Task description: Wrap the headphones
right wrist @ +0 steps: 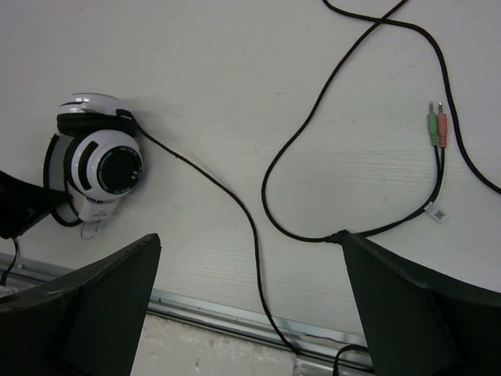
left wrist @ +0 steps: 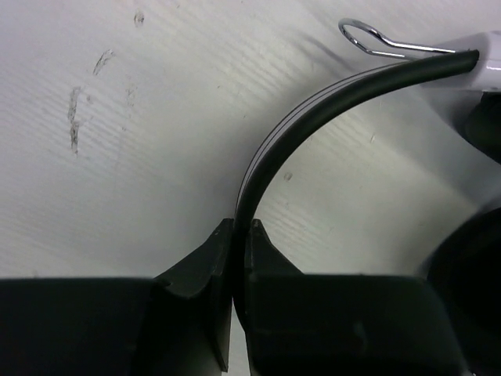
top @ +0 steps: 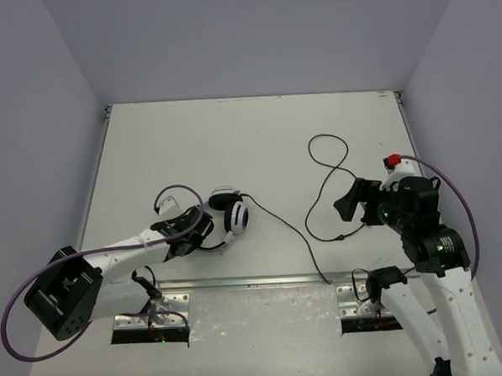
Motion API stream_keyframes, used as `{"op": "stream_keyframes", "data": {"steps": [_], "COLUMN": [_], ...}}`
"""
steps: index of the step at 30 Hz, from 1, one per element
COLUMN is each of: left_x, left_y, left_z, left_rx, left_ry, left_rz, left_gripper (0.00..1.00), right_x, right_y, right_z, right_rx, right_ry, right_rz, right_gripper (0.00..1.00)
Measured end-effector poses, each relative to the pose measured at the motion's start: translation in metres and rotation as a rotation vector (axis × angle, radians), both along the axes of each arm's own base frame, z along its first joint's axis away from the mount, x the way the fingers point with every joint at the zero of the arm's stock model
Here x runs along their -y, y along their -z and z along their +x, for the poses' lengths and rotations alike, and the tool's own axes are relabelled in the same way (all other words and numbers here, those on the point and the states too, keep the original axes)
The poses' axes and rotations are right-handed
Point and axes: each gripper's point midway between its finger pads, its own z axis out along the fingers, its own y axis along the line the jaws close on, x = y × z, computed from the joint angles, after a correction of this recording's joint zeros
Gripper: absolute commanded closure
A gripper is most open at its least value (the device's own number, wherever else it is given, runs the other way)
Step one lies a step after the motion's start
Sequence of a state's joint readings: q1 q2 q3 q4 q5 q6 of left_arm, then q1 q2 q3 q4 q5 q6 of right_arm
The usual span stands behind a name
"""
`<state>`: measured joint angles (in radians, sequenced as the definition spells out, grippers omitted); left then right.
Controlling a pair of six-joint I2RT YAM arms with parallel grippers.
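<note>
White table (top: 257, 137), headphones (top: 233, 216) headband (left wrist: 313, 110) leftward in left gripper (left wrist: 241, 239), cups (right wrist: 109, 164) apparently stacked

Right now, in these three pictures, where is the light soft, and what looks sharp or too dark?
Top external view: soft, even light, hardly any shadows, headphones clear. Left wrist view: the headband is crisp, the left gripper nearly black. Right wrist view: cable and plugs are sharp, and the dark right gripper looms large.
</note>
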<state>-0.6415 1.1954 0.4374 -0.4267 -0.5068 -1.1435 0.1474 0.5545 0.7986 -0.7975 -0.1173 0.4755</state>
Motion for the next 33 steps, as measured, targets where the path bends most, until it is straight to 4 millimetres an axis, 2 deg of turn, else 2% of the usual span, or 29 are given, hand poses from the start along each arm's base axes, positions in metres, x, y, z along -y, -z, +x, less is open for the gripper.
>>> {"op": "stream_keyframes", "data": {"steps": [3,5,12,16,21,24,26,27,29,31,33], "left_x": [0.0,0.002,0.025,0.039,0.049,0.049,0.05,0.05,0.052,0.057,0.062], "left_y": [-0.011,-0.03,-0.112,-0.168,-0.233,-0.268,-0.289,-0.3,-0.321,-0.343,-0.365], "left_z": [-0.006,-0.005,0.005,0.007,0.013,0.018,0.02,0.021,0.024,0.028,0.032], "left_rx": [0.0,0.015,0.144,0.246,0.355,0.424,0.477,0.502,0.549,0.591,0.635], "left_ry": [0.014,0.032,0.126,0.191,0.268,0.302,0.326,0.339,0.359,0.378,0.389], "left_rz": [0.034,0.065,0.142,0.187,0.209,0.206,0.197,0.194,0.188,0.179,0.165], "left_gripper": [1.0,1.0,1.0,1.0,1.0,1.0,1.0,1.0,0.99,0.99,0.99], "right_x": [-0.006,-0.011,-0.041,-0.065,-0.086,-0.117,-0.142,-0.153,-0.167,-0.171,-0.172], "right_y": [-0.002,-0.006,-0.028,-0.04,-0.017,-0.004,0.007,0.011,0.021,0.032,0.043], "right_z": [0.0,0.001,0.0,0.004,0.021,0.02,0.013,0.01,0.008,0.017,0.029], "right_rx": [0.012,0.03,0.194,0.278,0.286,0.28,0.284,0.287,0.292,0.302,0.314], "right_ry": [-0.027,-0.049,-0.222,-0.382,-0.521,-0.663,-0.774,-0.818,-0.875,-0.862,-0.829], "right_rz": [0.026,0.044,0.138,0.192,0.181,0.152,0.115,0.1,0.076,0.045,0.014], "right_gripper": [0.01,0.01,0.01,0.01,0.03,0.03,0.04,0.07,0.22,0.41,0.49]}}
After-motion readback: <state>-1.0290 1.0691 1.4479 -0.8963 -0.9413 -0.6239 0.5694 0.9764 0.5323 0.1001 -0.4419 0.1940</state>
